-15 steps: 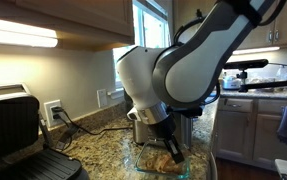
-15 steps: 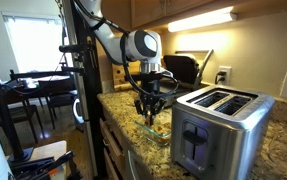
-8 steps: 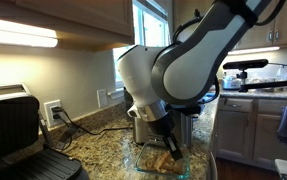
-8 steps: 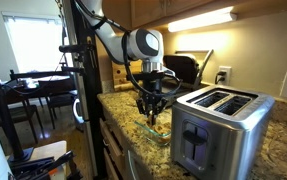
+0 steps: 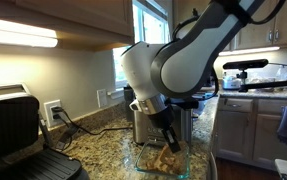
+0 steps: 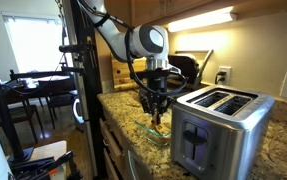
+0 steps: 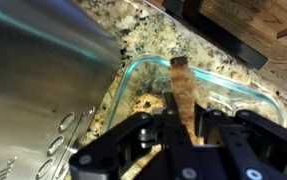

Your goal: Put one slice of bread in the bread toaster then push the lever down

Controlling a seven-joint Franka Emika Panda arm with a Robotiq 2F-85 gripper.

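1. The slice of bread [image 7: 183,84] is showing as a thin, tan to golden-brown strip with a darker crust. In the wrist view it is being seen edge-on.
2. The gripper [image 7: 183,113] is clamping this slice, its two fingers [image 7: 167,122] pressing together on the slice's flat faces. Nothing else is touching the fingers.
3. The slice is hanging below the gripper [image 6: 155,108] over the clear glass dish [image 7: 245,84]. Its long axis is running straight away from the fingers and down toward the dish floor. Its faces are standing upright rather than lying flat. Whether its lower end is touching the dish cannot be told.
4. More tan bread [image 5: 161,158] is lying inside the dish [image 5: 143,163].
5. The dish [image 6: 164,137] is sitting on the granite countertop [image 6: 123,108] near its front edge, just beside the bread toaster [image 6: 219,125].
6. The toaster is standing at the countertop's near corner in that exterior view, its two long slots facing up. In the wrist view its brushed-steel side [image 7: 33,70] is filling the left part.
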